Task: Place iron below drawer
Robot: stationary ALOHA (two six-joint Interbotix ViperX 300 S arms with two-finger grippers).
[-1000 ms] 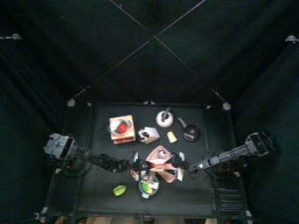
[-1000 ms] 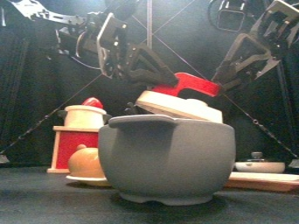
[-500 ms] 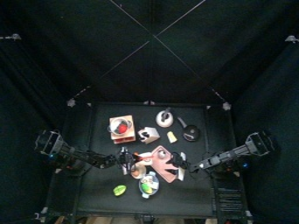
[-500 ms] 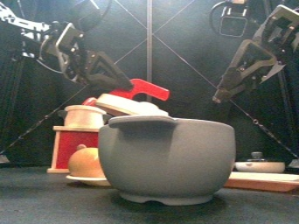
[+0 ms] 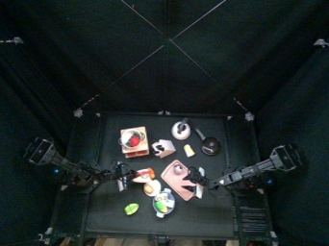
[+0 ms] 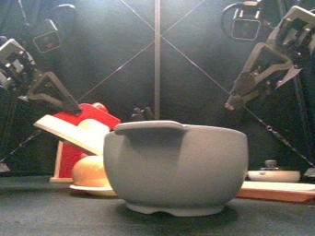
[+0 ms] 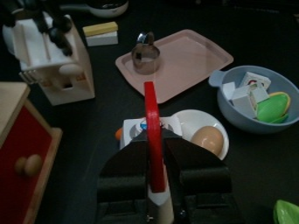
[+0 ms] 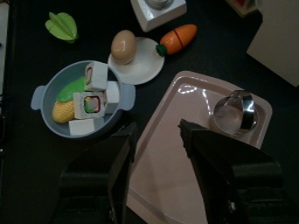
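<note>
My left gripper is shut on the red handle of a white iron and holds it in the air, tilted, behind and to the left of the white plate. In the top view the iron is at the table's front left, in front of the wood and red drawer. The drawer's red front shows beside the iron in the left wrist view. In the front view the iron hangs at the left and hides most of the drawer. My right gripper is open and empty, raised above the pink tray.
A pink tray holds a metal cup. A grey bowl of food stands at the front. A plate carries an egg and a carrot. A white knife block, a pan and a green piece stand around.
My left arm has drawn back to the left with the iron, from above the bowl to the table's left side, and lower. The right arm has stayed still.
</note>
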